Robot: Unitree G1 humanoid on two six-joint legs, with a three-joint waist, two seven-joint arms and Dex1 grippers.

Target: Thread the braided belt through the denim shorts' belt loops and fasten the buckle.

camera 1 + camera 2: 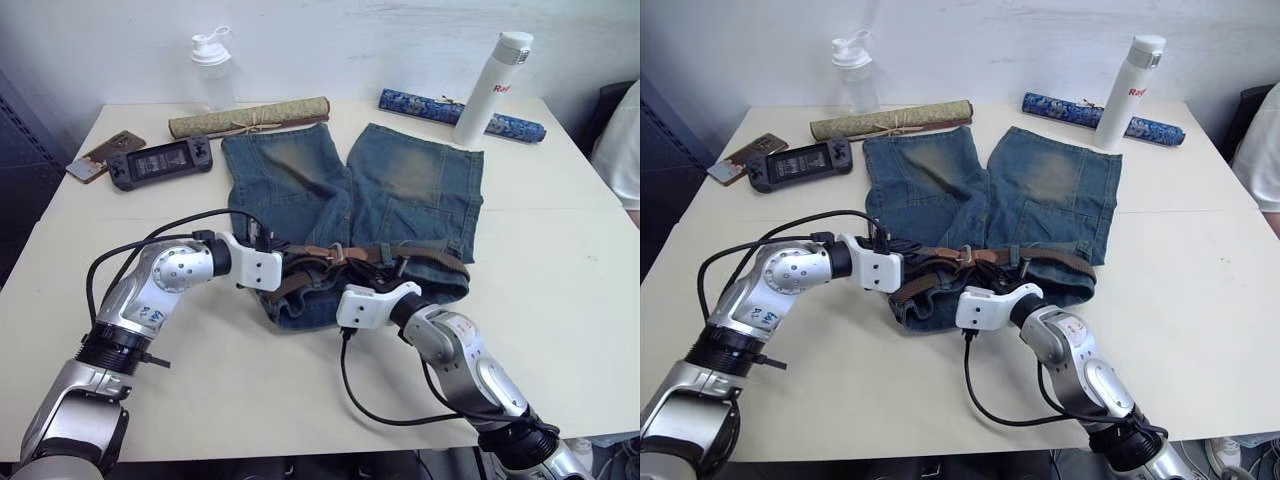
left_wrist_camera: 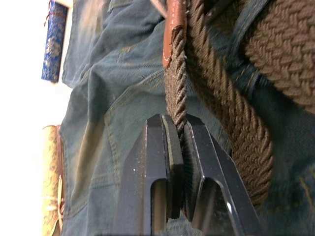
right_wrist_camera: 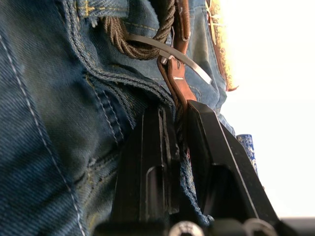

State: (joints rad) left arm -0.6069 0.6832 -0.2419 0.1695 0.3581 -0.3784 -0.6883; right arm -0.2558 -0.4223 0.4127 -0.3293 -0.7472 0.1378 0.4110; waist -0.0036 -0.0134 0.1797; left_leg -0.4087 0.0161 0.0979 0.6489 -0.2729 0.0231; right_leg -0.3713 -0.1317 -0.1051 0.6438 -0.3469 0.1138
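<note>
— What are your pincers doing right now?

— My left pincer (image 2: 178, 132) is clamping a strand of the braided belt (image 2: 211, 93), its two black fingers (image 2: 160, 167) pressing the woven strap between them. My right pincer (image 3: 177, 123) is closing on the belt's brown leather end just below the buckle (image 3: 167, 51), with a fold of denim caught beside it.

— And where is all that lying?

— At the near edge of the denim shorts (image 1: 400, 190), along the waistband. The shorts are lying flat on the white desk (image 1: 560, 260), waist toward me, legs pointing away. The belt is running across the waistband between my two pincers, partly looping over itself on my left side.

— Is the belt passing through the belt loops?

— In the right wrist view, the braid is sitting under a denim strip (image 3: 101, 7) at the waistband; elsewhere I cannot tell.

— What is lying farther back?

— A handheld game console (image 1: 160, 160) and a phone (image 1: 103, 155) on the far left, a rolled tan mat (image 1: 250, 117) touching the left leg hem, a clear shaker bottle (image 1: 213, 65), a blue patterned roll (image 1: 450, 110) and a white flask (image 1: 492, 85).
</note>
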